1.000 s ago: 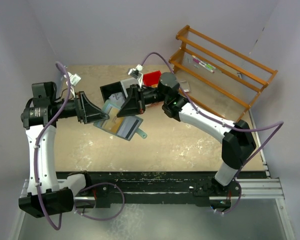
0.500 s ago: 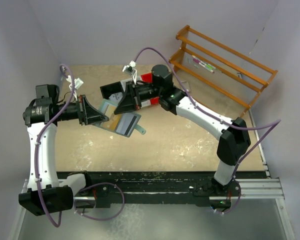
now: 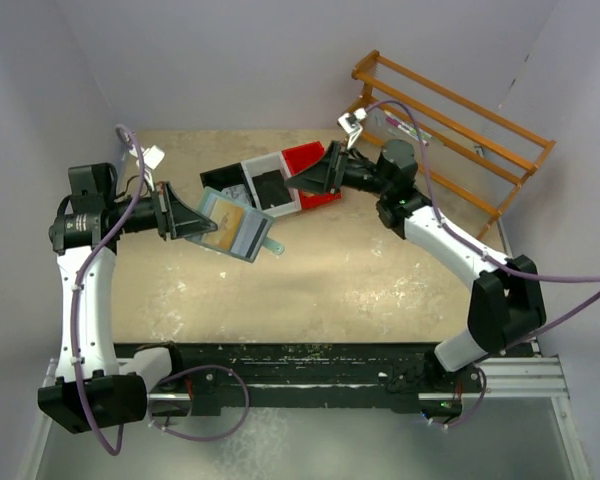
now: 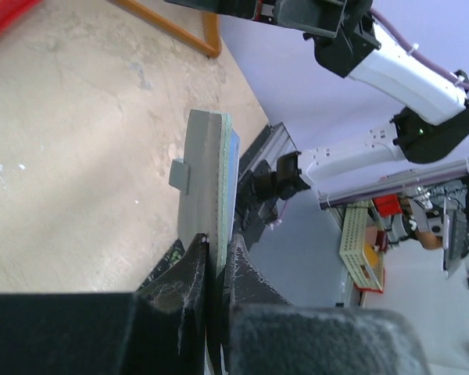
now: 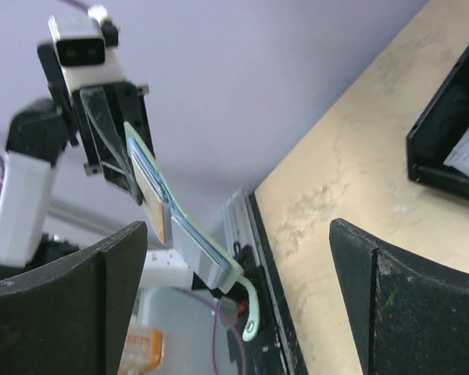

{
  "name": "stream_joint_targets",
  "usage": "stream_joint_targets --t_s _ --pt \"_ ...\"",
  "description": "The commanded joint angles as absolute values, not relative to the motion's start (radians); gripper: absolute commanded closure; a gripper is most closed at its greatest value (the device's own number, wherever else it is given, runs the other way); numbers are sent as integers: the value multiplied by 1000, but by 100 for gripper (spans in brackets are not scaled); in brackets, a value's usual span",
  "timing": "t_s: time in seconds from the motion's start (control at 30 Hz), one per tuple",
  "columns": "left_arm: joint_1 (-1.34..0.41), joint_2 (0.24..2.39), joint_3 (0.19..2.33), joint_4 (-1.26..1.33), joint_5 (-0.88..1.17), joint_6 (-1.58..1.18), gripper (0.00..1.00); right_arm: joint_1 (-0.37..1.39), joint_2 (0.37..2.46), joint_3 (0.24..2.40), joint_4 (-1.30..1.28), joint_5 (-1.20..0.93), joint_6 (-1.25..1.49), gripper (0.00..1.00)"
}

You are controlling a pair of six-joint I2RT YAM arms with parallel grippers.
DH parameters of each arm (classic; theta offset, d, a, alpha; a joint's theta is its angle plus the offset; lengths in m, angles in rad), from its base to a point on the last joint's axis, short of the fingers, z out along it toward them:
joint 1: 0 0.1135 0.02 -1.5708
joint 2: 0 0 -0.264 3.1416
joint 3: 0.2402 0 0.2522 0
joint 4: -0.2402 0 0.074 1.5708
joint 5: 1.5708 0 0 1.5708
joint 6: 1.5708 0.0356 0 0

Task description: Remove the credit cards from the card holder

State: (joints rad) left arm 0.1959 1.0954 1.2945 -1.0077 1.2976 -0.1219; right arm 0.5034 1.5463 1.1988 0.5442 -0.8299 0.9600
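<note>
Left gripper (image 4: 216, 244): both fingers (image 4: 189, 275) are pressed onto one short edge of the card holder (image 3: 235, 230), pinching it. The holder is raised off the table (image 3: 380, 285), left of centre, and reaches out from the fingers toward the middle of the work area. In the top view it lies opened with the inner face toward the camera, and its snap tab (image 3: 273, 247) sticks out at the end farthest from the gripper. One tan-orange card (image 3: 228, 218) shows in the pocket nearest the fingers. The remaining pages read grey-blue, and whether they hold further cards cannot be told. The left wrist view shows the holder edge-on, a grey layer against a pale green cover with a blue edge beyond the green. Right gripper (image 5: 236, 228): fingers spread wide, nothing between them. It is well apart from the holder and hangs above the row of bins at the back of the table, over the junction of the grey bin (image 3: 255, 168) and the red bin (image 3: 302, 155). The black bin (image 3: 218, 180) sits at the left end of that row, just behind the held holder, and the right wrist view shows something white lying in it. A wooden rack (image 3: 450, 125) stands at the far right corner. No card is seen loose on the table or in either gripper.
</note>
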Motion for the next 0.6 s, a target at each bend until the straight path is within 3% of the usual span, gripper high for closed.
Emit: stream_joint_targets --t_s 0.0,0.1,0.33,0.57 --pt "198 1072 1265 -785 1257 -309 100 498 1479 1150 751 -768 1080 0" --pt "198 1081 1256 -743 1214 -349 100 506 1420 1124 688 -709 998 4" --pt "198 1123 1234 -664 1202 -430 100 632 1422 1180 577 -689 943 37" --pt "198 1119 1205 -569 1275 -528 100 750 1530 1203 707 -675 1039 47"
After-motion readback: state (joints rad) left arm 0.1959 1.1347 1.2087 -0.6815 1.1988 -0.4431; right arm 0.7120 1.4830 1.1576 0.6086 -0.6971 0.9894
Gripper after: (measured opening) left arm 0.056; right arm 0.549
